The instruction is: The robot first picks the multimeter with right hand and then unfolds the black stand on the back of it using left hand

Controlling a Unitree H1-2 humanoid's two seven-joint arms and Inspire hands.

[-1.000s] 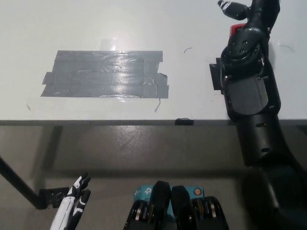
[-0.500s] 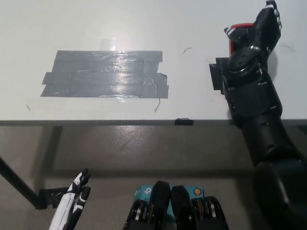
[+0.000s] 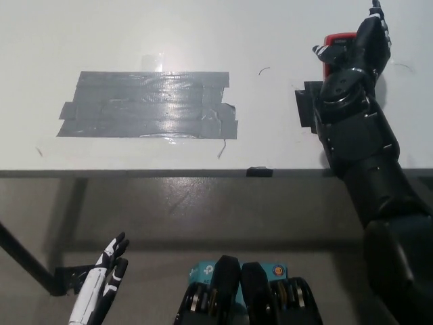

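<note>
Half-hidden red-edged multimeter (image 3: 333,49) — dark, flat — under black right hand (image 3: 362,51).

The white table (image 3: 135,34) in front of me has its near edge running straight across my view. A patch of grey duct tape strips (image 3: 149,105) is stuck flat on it, left of centre. At the right lie the red-and-black multimeter (image 3: 333,46), partly hidden, and just nearer, a small black piece (image 3: 306,108). A small black tab (image 3: 260,171) sits on the near edge.
</note>
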